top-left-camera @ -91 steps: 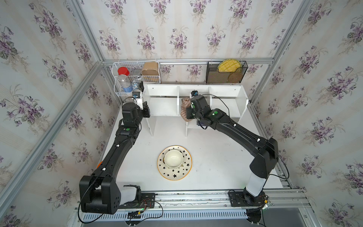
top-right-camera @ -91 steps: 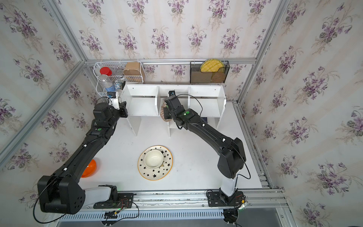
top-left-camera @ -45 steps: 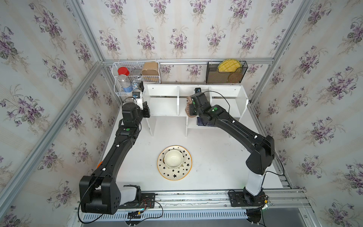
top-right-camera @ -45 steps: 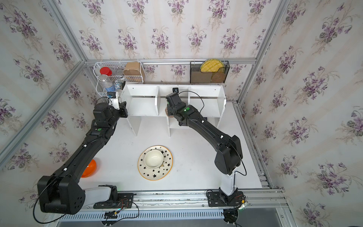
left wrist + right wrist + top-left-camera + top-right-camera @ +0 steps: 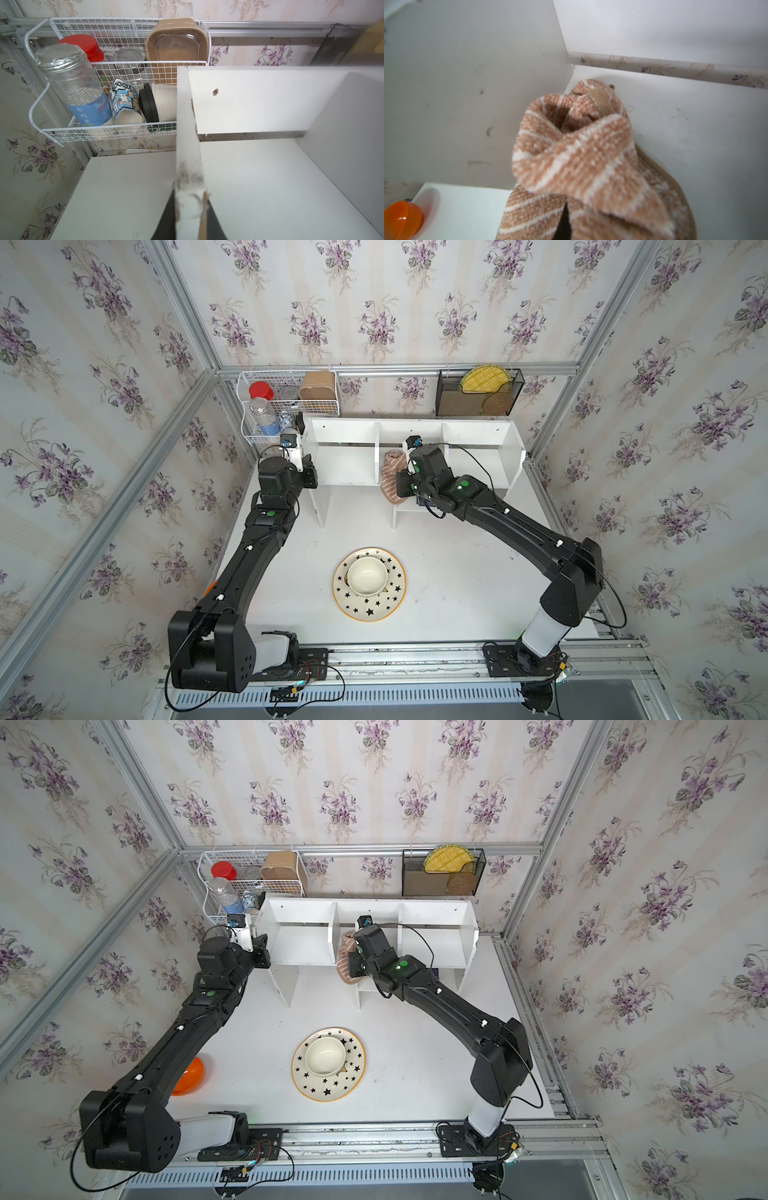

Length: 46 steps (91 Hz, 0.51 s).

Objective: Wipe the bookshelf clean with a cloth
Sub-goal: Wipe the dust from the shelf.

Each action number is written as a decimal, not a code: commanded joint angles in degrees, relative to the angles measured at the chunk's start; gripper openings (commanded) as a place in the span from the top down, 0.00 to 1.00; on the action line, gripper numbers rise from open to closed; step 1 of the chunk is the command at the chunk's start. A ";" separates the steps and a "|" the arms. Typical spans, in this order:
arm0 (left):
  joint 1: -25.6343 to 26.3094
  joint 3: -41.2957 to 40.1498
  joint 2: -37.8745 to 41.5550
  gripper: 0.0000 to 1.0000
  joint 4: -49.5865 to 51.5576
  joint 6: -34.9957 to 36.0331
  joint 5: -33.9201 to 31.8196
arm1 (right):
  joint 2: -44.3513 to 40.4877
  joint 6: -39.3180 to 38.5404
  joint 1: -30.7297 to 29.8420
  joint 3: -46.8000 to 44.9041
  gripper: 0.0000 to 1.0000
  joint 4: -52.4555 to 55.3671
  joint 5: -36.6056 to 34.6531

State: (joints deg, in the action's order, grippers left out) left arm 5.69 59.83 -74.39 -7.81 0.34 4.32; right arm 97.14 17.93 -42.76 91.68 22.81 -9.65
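The cloth (image 5: pixel 392 479) is bunched at the front of the middle compartment of the bookshelf (image 5: pixel 345 435), just beside the divider that parts it from the left compartment. In both top views a fold is seen hanging past the shelf's front edge. Only the right wrist view shows the contact: the cloth (image 5: pixel 581 155) is pressed onto the compartment floor close to the divider, whose white face is marked with grey scuffs, and a beige loop shows on an upper fold. The right gripper (image 5: pixel 399 485) is buried in the fabric, its jaws closed upon the cloth. The right forearm is stretched diagonally from the table's right side to the shelf's middle. The left gripper (image 5: pixel 190 216) is seen in both top views and in the left wrist view, where the shelf's left end panel, chipped at its edge, is clamped narrowly between two black fingers (image 5: pixel 212 220). The left arm is extended along the table's left side. An orange bowl (image 5: pixel 189 1075) is seen partly under that arm in a top view.
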 commanded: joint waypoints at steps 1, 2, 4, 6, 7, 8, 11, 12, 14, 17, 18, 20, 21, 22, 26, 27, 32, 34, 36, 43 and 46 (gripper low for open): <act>0.82 -0.28 0.08 1.00 7.82 1.86 11.19 | -2.76 -2.12 0.05 -1.91 1.00 0.93 -1.60; 0.81 -0.26 0.06 1.00 7.86 1.91 11.22 | -3.06 -2.29 0.00 -2.28 1.00 0.97 -1.55; 0.83 -0.29 0.08 1.00 7.89 1.87 11.26 | -3.73 -2.60 -0.03 -3.06 1.00 0.80 -1.13; 0.82 -0.32 0.05 1.00 7.90 1.86 11.24 | -4.66 -2.96 -0.15 -4.09 1.00 0.48 -0.80; 0.81 -0.33 0.04 1.00 7.90 1.90 11.20 | -5.24 -3.06 -0.27 -4.64 1.00 0.17 -0.76; 0.81 -0.33 -0.01 1.00 7.90 1.88 11.13 | -5.93 -3.25 -0.37 -5.23 1.00 -0.16 -0.70; 0.82 -0.44 -0.01 1.00 7.90 1.88 11.00 | -7.84 -3.52 -0.69 -7.08 1.00 -0.91 -0.73; 0.82 -0.43 -0.08 1.00 7.90 1.87 10.94 | -8.59 -3.65 -0.85 -7.72 1.00 -1.18 -0.81; 0.90 -0.42 -0.08 1.00 7.90 1.86 10.84 | -9.86 -3.90 -1.32 -9.08 1.00 -1.58 -0.99; 0.91 -0.42 -0.06 1.00 7.90 1.87 10.69 | -11.89 -4.37 -1.94 -11.23 1.00 -2.22 -1.31; 0.95 -0.46 -0.01 1.00 7.90 1.86 10.62 | -12.94 -4.60 -2.26 -11.86 1.00 -2.45 -1.55; 0.98 -0.50 -0.04 1.00 7.90 1.86 10.45 | -14.37 -5.26 -2.90 -13.36 1.00 -2.82 -2.03; 1.03 -0.50 0.04 1.00 7.95 1.86 10.36 | -15.42 -5.58 -3.27 -14.16 1.00 -3.06 -2.34; 1.05 -0.50 0.08 1.00 7.92 1.90 10.27 | -16.73 -5.87 -3.85 -14.99 1.00 -3.31 -2.72; 1.19 -0.67 0.25 1.00 7.83 1.92 10.14 | -21.28 -7.26 -6.11 -17.99 1.00 -4.22 -4.21; 1.22 -0.72 0.32 1.00 7.82 1.93 10.07 | -22.30 -7.54 -6.55 -18.62 1.00 -4.33 -4.53; 1.38 -0.77 0.53 1.00 7.81 2.05 9.54 | -26.60 -8.07 -8.79 -21.21 1.00 -3.49 -6.26; 1.41 -0.77 0.51 1.00 7.81 1.97 9.41 | -28.29 -7.91 -9.30 -22.07 1.00 -2.69 -6.74; 1.42 -0.77 0.55 1.00 7.81 1.91 9.44 | -29.85 -7.56 -9.65 -22.82 1.00 -1.80 -7.28; 1.59 -0.77 0.54 1.00 7.81 1.94 9.14 | -35.22 -5.92 -9.97 -26.39 1.00 0.81 -8.70; 1.67 -0.77 0.54 1.00 7.88 1.91 8.73 | -36.98 -5.30 -9.97 -28.07 1.00 2.02 -9.17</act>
State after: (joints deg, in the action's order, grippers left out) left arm 6.48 59.53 -73.84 -7.60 0.34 3.49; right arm 65.25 11.60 -52.36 67.61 21.54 -14.57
